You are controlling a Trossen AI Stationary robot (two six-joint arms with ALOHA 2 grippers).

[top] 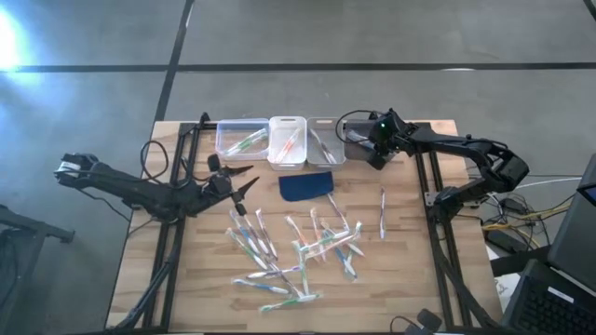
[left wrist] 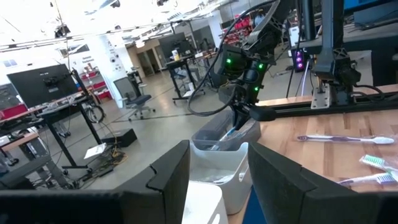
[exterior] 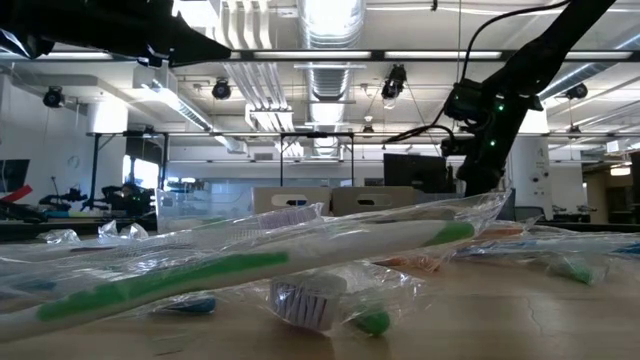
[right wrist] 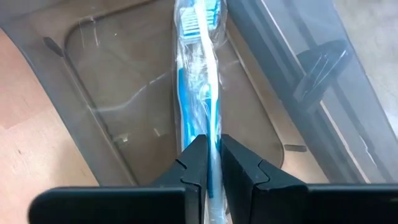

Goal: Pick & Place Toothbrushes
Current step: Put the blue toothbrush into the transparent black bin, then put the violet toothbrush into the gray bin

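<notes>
Many wrapped toothbrushes (top: 289, 251) lie loose on the wooden table's middle and near part, and they fill the low view's foreground (exterior: 250, 265). My right gripper (right wrist: 213, 152) stands over a smoky grey bin (right wrist: 112, 106) in the row at the table's far edge. It is shut on a blue toothbrush (right wrist: 199, 74) in clear wrap. In the left wrist view, that gripper (left wrist: 239, 115) reaches down into the bin (left wrist: 221, 134). My left gripper (top: 250, 184) hovers open and level over the table's left part, touching nothing. My right gripper pinches the blue toothbrush's handle (right wrist: 213, 132) between its two fingers, through the clear wrap. The fingers slant down from above, and the brush runs on ahead of them, along their line. Its bristle end (right wrist: 199, 22) points into the bin. Whether it touches the floor cannot be told.
A clear bin (top: 240, 140) and a white bin (top: 288, 140), both holding toothbrushes, stand left of the grey ones. A dark blue pad (top: 307, 184) lies in front of the bins. One toothbrush (top: 382, 212) lies alone toward the right. Black frame rails run along both table sides.
</notes>
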